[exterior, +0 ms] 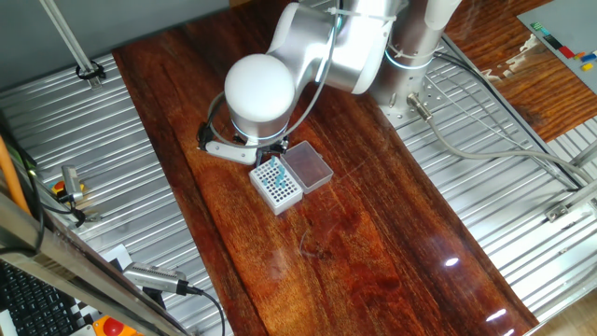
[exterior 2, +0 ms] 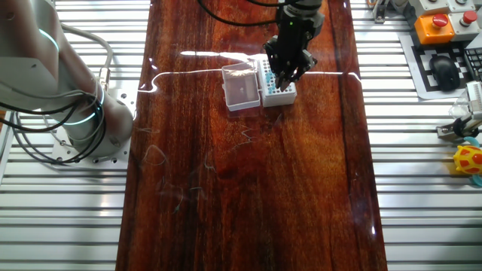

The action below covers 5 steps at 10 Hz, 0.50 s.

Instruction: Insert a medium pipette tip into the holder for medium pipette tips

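Note:
The holder for medium pipette tips (exterior: 277, 186) (exterior 2: 278, 92) is a small white box with a grid of dark holes, standing on the wooden table. Its clear pinkish lid (exterior: 309, 166) (exterior 2: 241, 88) lies open beside it. My gripper (exterior: 274, 155) (exterior 2: 285, 81) hangs at a tilt over the grid, and the arm's white wrist largely hides it in one fixed view. The dark fingers come together to a point just above the holes. Blue-green pipette tips show below them, standing in the grid.
The arm's base (exterior 2: 79, 113) stands on the ribbed metal surface at the left of the wooden board (exterior 2: 248, 188). Cables, a keyboard and an orange button box (exterior 2: 437, 22) lie beyond the board's edges. A grey clamp bracket (exterior: 224, 147) juts out beside the wrist.

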Each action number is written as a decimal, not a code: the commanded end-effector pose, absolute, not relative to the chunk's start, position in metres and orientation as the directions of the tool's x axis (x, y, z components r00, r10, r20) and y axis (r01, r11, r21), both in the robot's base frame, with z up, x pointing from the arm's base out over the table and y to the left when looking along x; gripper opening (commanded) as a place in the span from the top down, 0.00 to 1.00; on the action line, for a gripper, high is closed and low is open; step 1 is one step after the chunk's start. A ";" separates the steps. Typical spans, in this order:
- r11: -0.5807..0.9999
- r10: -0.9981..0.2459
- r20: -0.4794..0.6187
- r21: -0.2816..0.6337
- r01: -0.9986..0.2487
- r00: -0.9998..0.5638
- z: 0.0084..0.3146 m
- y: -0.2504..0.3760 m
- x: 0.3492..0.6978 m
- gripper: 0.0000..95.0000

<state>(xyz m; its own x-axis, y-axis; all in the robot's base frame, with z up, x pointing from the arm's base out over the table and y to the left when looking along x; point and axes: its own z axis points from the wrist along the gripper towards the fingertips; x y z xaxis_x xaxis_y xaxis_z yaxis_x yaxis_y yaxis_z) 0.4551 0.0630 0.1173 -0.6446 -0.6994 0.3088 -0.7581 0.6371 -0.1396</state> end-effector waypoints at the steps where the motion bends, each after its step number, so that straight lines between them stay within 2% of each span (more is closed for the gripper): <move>1: 0.633 -0.702 0.309 -0.141 -0.761 -0.642 0.118 0.062 0.455 1.00; 5: 0.627 -0.703 0.316 -0.148 -0.765 -0.637 0.119 0.062 0.455 1.00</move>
